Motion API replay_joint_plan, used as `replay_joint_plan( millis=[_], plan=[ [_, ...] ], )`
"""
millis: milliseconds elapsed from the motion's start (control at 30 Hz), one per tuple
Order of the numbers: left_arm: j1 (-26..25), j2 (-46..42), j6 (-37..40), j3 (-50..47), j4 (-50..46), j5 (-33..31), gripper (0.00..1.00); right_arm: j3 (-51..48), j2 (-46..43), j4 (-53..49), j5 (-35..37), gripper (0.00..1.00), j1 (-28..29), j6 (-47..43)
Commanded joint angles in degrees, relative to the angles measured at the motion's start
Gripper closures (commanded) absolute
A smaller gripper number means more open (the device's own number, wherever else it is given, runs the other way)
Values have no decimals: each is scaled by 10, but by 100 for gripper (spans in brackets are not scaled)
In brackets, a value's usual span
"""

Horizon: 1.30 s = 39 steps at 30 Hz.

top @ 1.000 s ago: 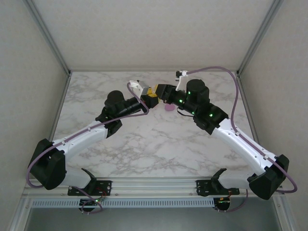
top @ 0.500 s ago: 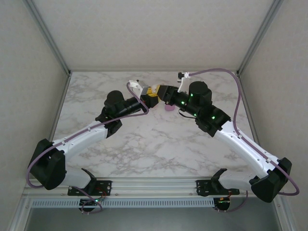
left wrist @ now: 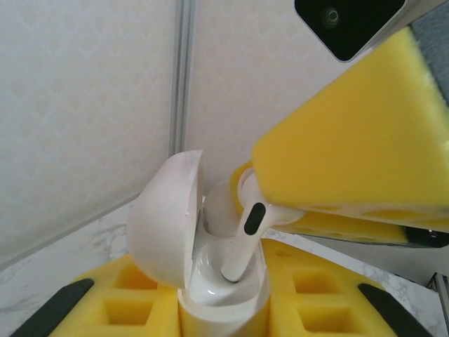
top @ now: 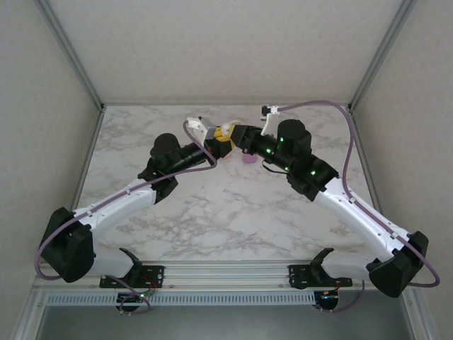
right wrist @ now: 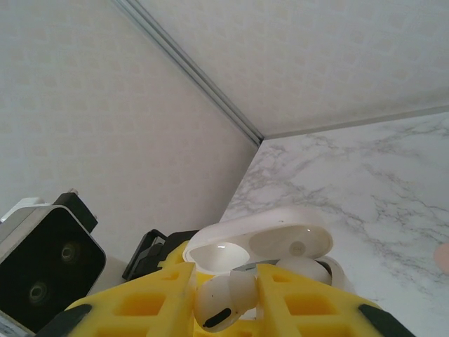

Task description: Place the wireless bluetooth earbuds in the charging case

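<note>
Top external view, from the left: the left arm (top: 120, 202) rises from its base at the near left corner, runs high above the tabletop (top: 233, 212) and bends at the elbow, so its wrist points toward the far middle. Its claw (top: 216, 145) is closed narrow on a white case (top: 225, 129) and holds it above the marble. In the left wrist view the case (left wrist: 168, 225) sits upright between the yellow fingers (left wrist: 316, 295), with its lid swung open and leaning left.

A white earbud (left wrist: 245, 228) stands with its stem down in the case's right well and its head above the rim. The right claw (top: 233, 134) meets the left claw there. In the right wrist view its yellow fingers (right wrist: 154, 302) pinch the earbud (right wrist: 217, 298) by the head, with the open lid (right wrist: 266, 239) just behind.

A small pink thing (top: 248, 159) lies on the tabletop just below the right wrist. The right arm (top: 354, 209) mirrors the left arm: it climbs from the near right corner to a raised elbow, and its forearm angles left toward the middle.
</note>
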Motion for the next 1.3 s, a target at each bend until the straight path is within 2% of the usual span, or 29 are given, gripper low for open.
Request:
replay_joint_plan(
  millis=[0,200,667,1000,1233,1267],
  plan=[
    [-3,-17,7,6,39,3,84,1,2,7,-8,73,6,10],
    [-3,-14,30,-15,83,6,82,3,-4,15,-10,73,6,18],
    [-2,-8,34,0,63,19,82,3,0,30,-25,73,6,21],
    [-2,-10,38,1,59,15,82,22,22,-29,-30,73,6,-12],
    [-2,-9,43,6,50,11,83,45,35,-90,-10,73,6,-49],
    [-2,-9,43,6,49,10,82,52,38,-104,-2,72,21,-54]
  ],
)
